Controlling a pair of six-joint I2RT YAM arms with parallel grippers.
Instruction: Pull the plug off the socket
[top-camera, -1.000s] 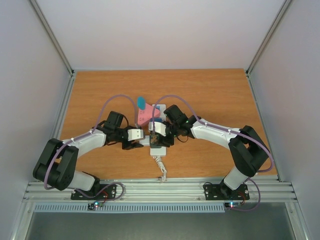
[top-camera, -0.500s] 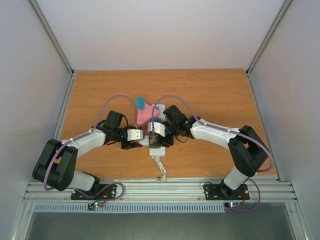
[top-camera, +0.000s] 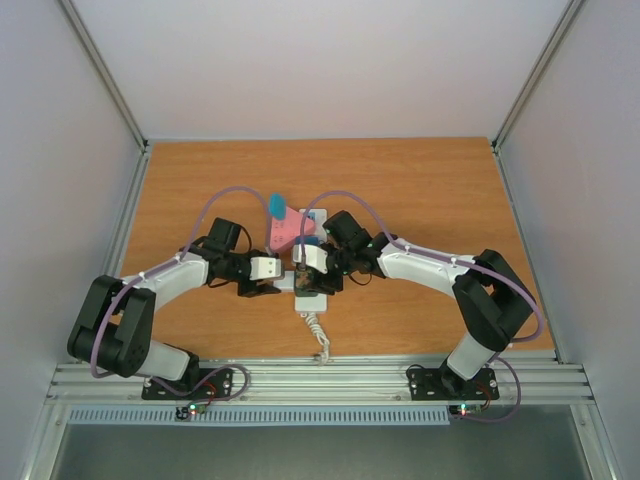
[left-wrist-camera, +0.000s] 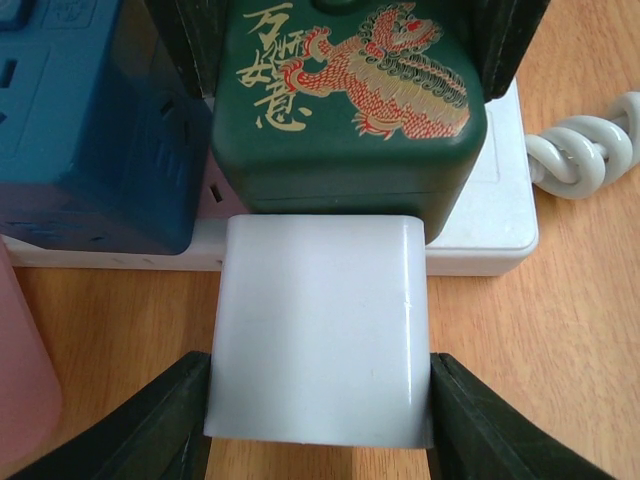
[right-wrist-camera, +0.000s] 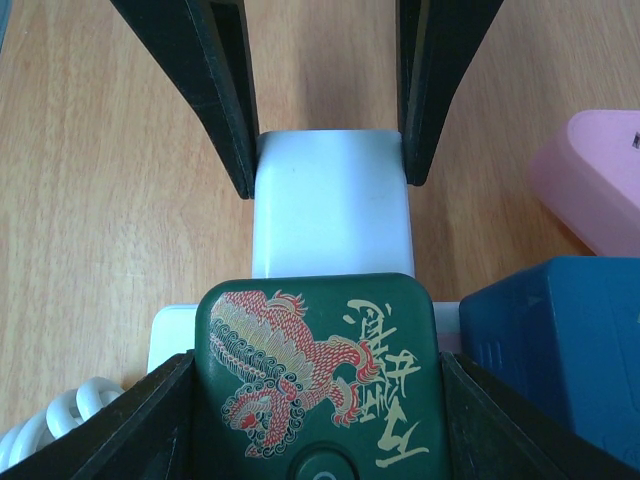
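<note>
Socket (top-camera: 312, 302): long white strip lying flat on the wooden table (top-camera: 430, 190), in the middle of its near half, between the two arms; it runs roughly near to far, with most of its top hidden under cubes and grippers
Cord (left-wrist-camera: 585, 150): short white coil at the socket's near end, pointing toward the arm bases
Green cube (left-wrist-camera: 350, 110): dark green block with a red and gold dragon and gold characters on top; it sits on the socket at the cord end
White plug (left-wrist-camera: 320, 320): plain white block sticking out sideways from the green cube toward the left arm; its far end butts against the cube's side face, and whether it is seated there cannot be told
Left gripper (left-wrist-camera: 320, 372): fingers closed onto the white plug, one dark finger (left-wrist-camera: 170, 420) pressed to each flank, no gap showing on either side
Right gripper (right-wrist-camera: 318, 368): reaching in from the opposite side; its fingers (right-wrist-camera: 150, 420) clamp the green cube, one on each side
Blue cube (left-wrist-camera: 90, 130): just beside the green one on the socket, farther from the cord; slot openings show on its faces
Pink block (right-wrist-camera: 600, 170): beyond the blue cube, rounded edges; only part of it is in view
Facing: the two grippers point at each other across the socket, with white plug and green cube in one line between them
</note>
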